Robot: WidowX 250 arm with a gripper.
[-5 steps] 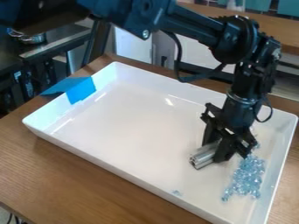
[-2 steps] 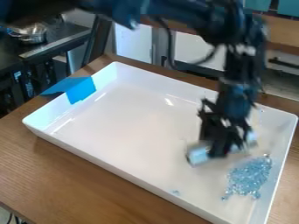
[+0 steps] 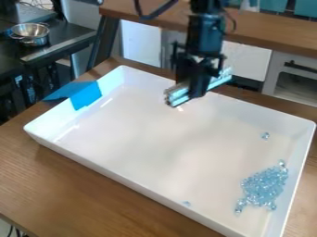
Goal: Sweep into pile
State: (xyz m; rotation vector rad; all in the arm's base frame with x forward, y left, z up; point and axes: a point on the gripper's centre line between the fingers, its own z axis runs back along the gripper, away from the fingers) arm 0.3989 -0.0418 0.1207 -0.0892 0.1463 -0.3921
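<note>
Gripping metal bar [image 3: 176, 96] crosswise, beads mostly piled.
I'm clamping it in the gripper [image 3: 197, 91], probably for a wide sweeping edge, above the tray's [image 3: 136, 139] far side; bead pile [image 3: 265, 184] is lying near an end wall, stray beads [image 3: 265, 135] likely needing sweeping in.

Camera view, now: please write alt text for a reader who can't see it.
A black robot gripper holds a metal bar above the far side of a white tray, while clear bluish beads lie piled near its right wall, with a few strays apart. Blue tape marks the tray's left edge, on a wooden table.
</note>
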